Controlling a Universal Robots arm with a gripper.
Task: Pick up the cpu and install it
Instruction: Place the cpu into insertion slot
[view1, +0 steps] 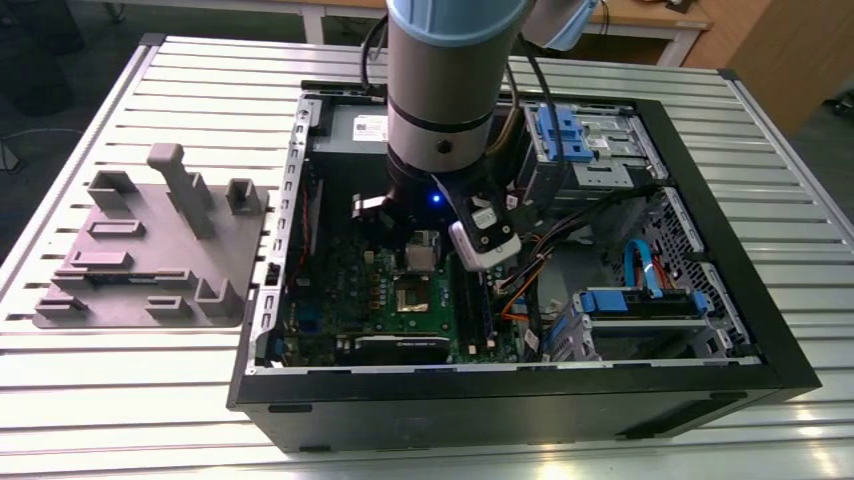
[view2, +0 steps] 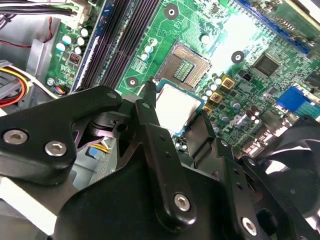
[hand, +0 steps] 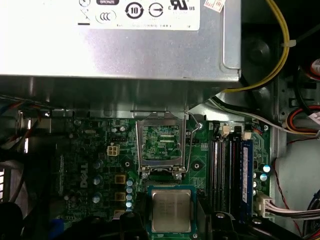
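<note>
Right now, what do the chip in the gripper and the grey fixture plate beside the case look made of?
The chip: dull silver-grey metal lid, soft sheen, on a thin green board rim, held in the gripper. The grey plate: uniform matte grey with blocky posts, probably plastic; painted metal can't be ruled out.

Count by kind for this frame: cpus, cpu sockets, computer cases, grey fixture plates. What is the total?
cpu: 1, held in the gripper
cpu socket: 1, open and empty
computer case: 1, side open
grey fixture plate: 1, beside the case
Total: 4
</note>
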